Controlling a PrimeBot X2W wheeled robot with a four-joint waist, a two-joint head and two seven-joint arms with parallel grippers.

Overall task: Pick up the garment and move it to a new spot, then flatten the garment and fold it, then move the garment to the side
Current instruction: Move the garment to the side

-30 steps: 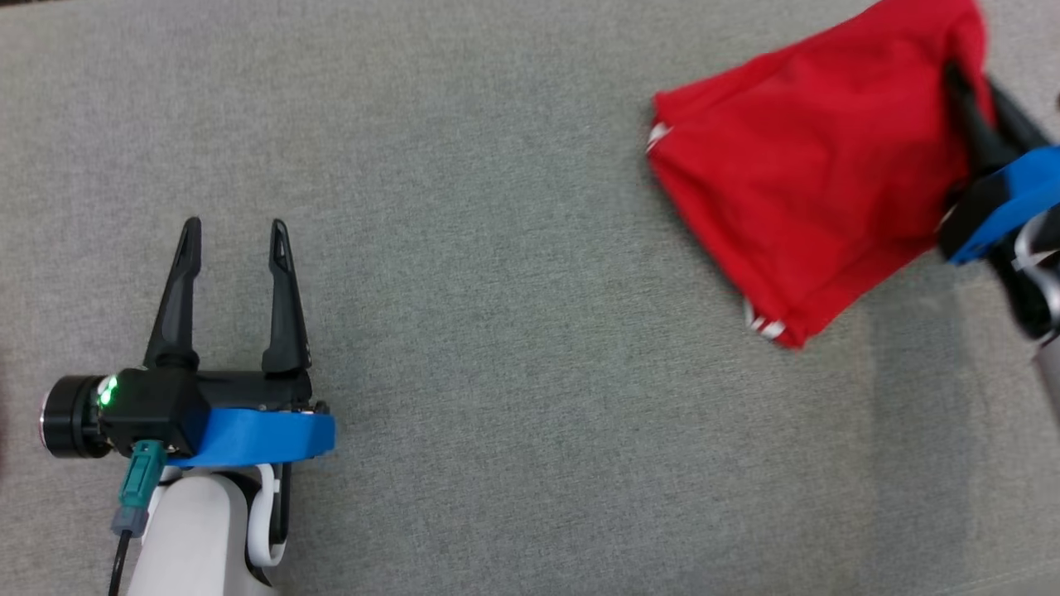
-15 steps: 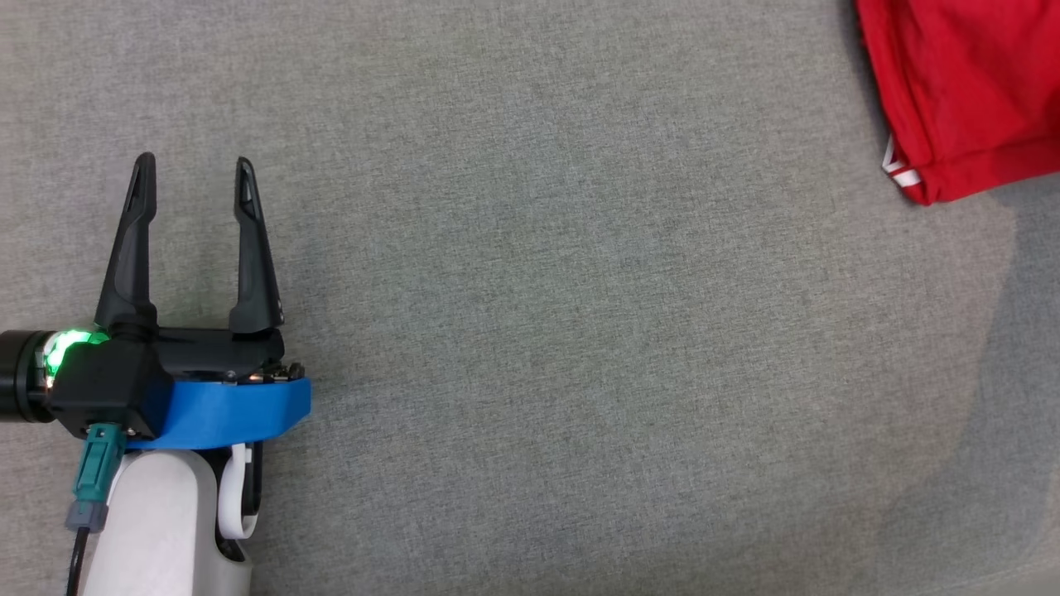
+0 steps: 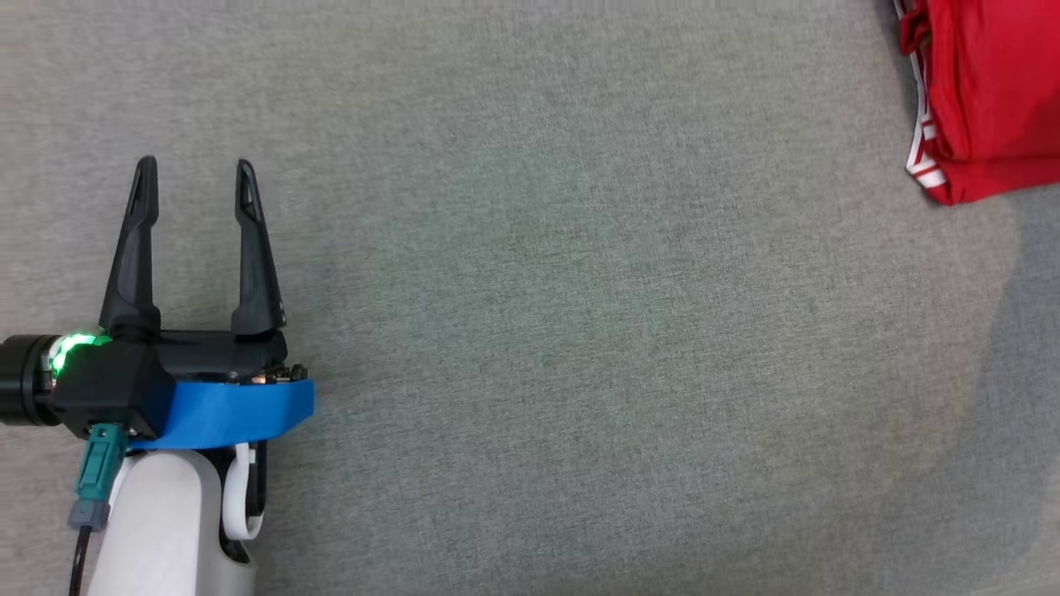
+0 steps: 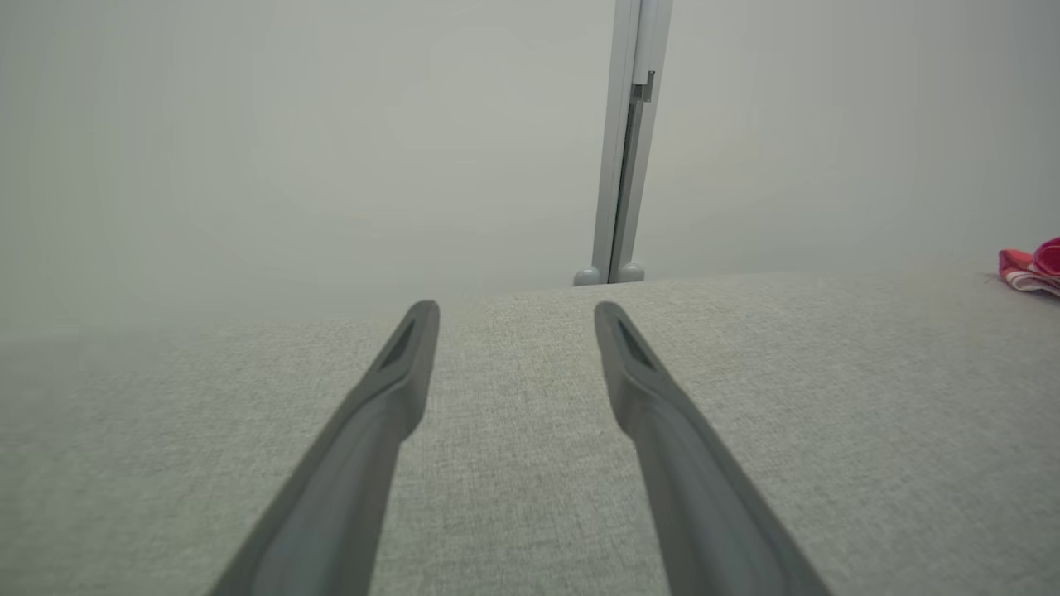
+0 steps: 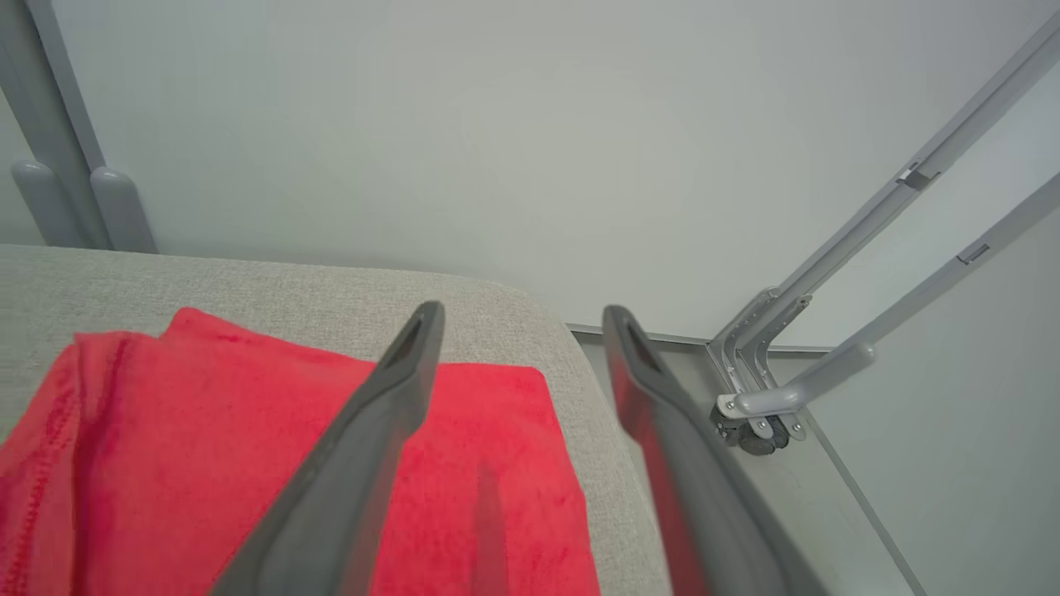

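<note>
**Garment (image 3: 985, 91) dropped off at the far right, right fingers let go**

Gone from mid-right to the top right corner in a second: the red cloth that hung pinched in the right fingers now lies flat on the grey cloth surface (image 3: 580, 331), cut off by the head view's edge. It's a compact stack, with layered edges and white stripe trim showing down its left side. Way over at the lower left the left gripper (image 3: 195, 165) hovers with its fingers spread wide and nothing between them, well apart from the garment.

On to the left wrist view: the two dark fingers are parted over bare grey fabric, with a sliver of red and white at the far right edge.

Now the right wrist view, and this is the one to watch! The right gripper (image 5: 523, 310) stands wide open with nothing in its grasp, poised over the garment's near corner. The cloth looks soft and slightly fuzzy, smooth on top with one faint crease.

The danger is that the stack sits just beside the table's rounded corner. If a fingertip snags the top layer as it pulls away, the fold could peel open, or the whole stack could be dragged over the edge. It looks like a job all but done, provided the exit is clean.
</note>
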